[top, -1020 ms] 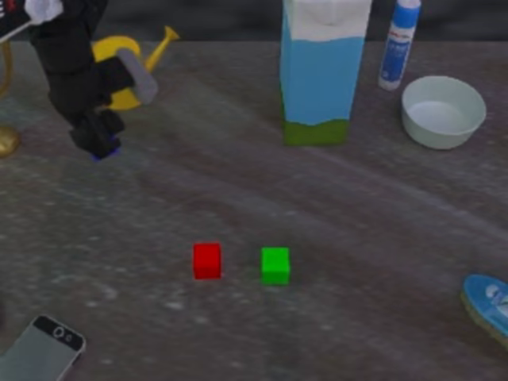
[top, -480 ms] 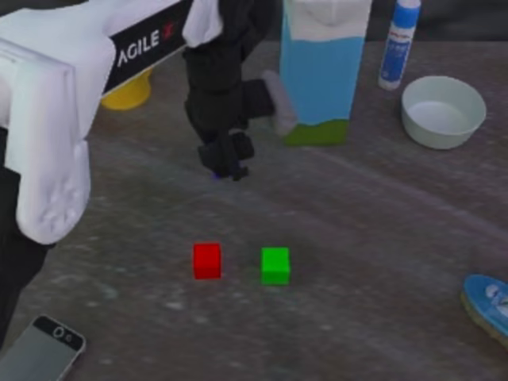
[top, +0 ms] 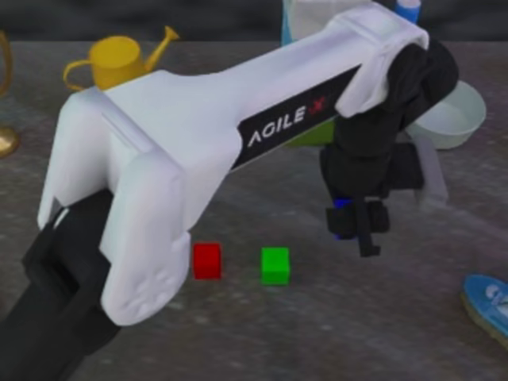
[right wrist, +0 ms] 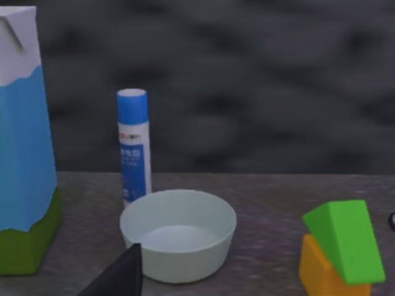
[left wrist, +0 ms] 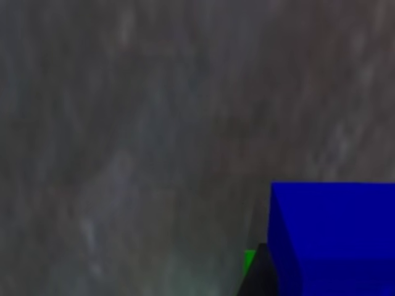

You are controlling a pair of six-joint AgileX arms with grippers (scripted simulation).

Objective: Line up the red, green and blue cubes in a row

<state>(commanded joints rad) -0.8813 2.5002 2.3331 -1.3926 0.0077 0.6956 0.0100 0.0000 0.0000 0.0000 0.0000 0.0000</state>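
The red cube and the green cube sit side by side on the table's near middle, a small gap between them. My left arm reaches across the table. Its gripper hangs above the table, right of the green cube and slightly farther back, shut on the blue cube. In the left wrist view the blue cube fills the corner beside a dark finger, with a sliver of the green cube past it. My right arm is out of the top view; one dark fingertip shows in its wrist view.
Behind the left arm stand a blue, white and green carton, a glue stick and a white bowl. A yellow watering can stands far left. A blue brush-like object lies at the right edge.
My left arm has swung from the far left across the table to the right, carrying the blue cube, and now hangs right of the green cube. The red and green cubes have not moved.
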